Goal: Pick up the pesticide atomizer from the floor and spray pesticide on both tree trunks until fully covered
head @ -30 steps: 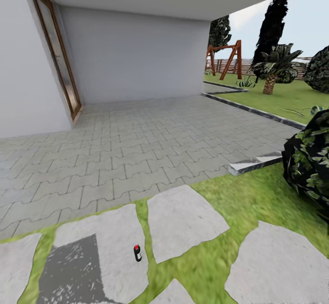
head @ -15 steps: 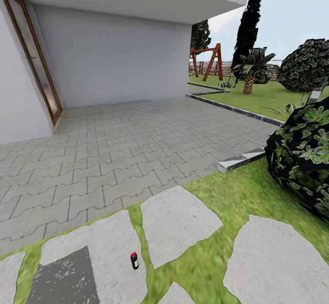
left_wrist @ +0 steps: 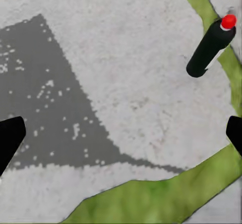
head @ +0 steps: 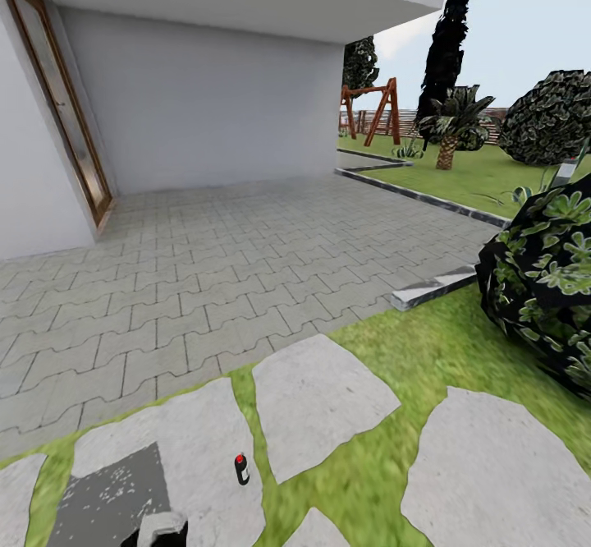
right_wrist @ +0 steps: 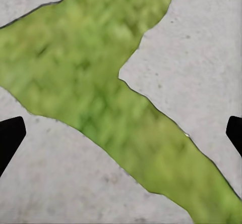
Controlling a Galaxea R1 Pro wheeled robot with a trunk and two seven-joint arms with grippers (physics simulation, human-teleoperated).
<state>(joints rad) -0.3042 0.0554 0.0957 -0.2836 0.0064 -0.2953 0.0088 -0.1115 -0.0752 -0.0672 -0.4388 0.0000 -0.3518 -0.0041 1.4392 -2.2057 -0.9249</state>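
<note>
Currently I see the pesticide atomizer (head: 241, 469) upright on a near stone slab (head: 205, 440). Left gripper (left_wrist: 121, 138) and right gripper (right_wrist: 121, 138) hang with fingers spread wide, empty.

atomizer (head: 241, 469): small black bottle, red cap | pose: upright on a grey stone slab of the floor (head: 189, 440), close to the slab's grass-seamed edge | left wrist view: atomizer (left_wrist: 210, 45) dark and slim, red tip, standing free | trees: spotted

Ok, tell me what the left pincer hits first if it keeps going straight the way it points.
Probably the pale grey stone paving slab, near the dark grey patch. The black atomizer with a red cap lies off to one side of that line, so the left pincer would likely miss it.
</note>
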